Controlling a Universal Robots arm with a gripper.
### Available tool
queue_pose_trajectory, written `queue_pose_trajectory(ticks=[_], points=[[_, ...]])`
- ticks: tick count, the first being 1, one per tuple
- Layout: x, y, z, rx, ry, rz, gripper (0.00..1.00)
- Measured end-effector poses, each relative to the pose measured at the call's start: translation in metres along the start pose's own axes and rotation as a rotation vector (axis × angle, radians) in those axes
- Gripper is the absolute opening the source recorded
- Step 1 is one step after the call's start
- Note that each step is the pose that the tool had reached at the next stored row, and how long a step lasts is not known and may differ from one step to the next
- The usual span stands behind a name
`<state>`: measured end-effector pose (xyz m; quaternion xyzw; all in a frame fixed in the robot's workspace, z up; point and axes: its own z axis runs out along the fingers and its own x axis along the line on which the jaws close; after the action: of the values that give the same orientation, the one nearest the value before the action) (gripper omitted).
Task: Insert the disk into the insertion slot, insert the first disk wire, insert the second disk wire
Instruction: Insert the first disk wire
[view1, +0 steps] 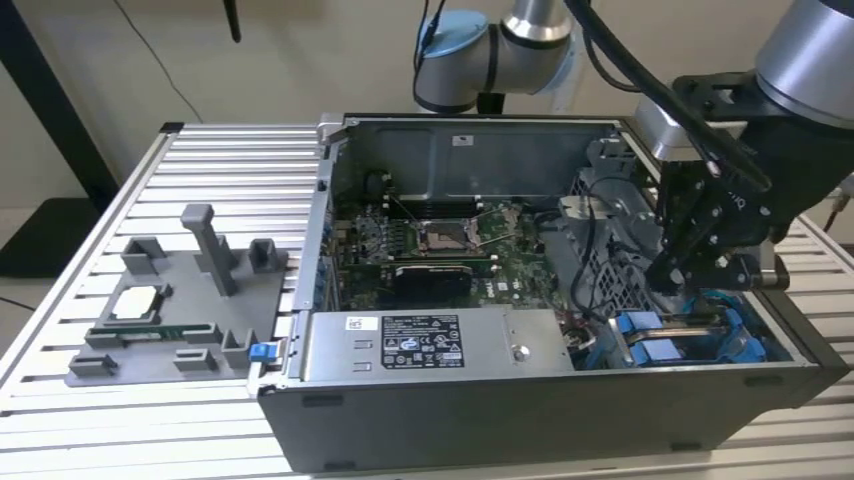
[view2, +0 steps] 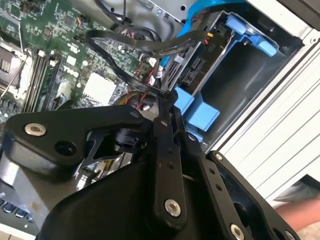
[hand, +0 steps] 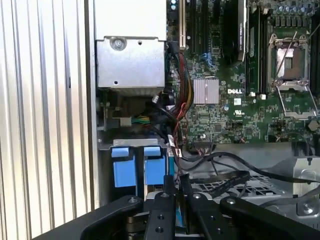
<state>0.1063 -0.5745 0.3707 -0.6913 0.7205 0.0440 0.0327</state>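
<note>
Tool is just above the open PC case, right over the insertion slot with its blue fittings. Fingers look pressed together, pinching a black cable beside the motherboard.

My arm reaches down from two o'clock in the exterior view, wrist bent, my gripper pointing straight down. In both wrist views my fingers sit nearly closed.
</note>
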Motion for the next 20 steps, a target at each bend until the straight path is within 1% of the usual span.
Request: queue_pose_trajectory(ticks=[2, 3, 14, 20], points=[[0.0049, -0.0014, 0.0031, 0.0, 0.0, 0.0, 0.0], [0.0055, -0.002, 0.0049, 0.0, -0.0005, 0.0, 0.0], [0.0056, -0.0027, 0.0063, 0.0002, 0.0004, -0.002, 0.0], [0.0053, -0.0067, 0.0122, 0.0046, 0.0087, -0.005, 0.0]])
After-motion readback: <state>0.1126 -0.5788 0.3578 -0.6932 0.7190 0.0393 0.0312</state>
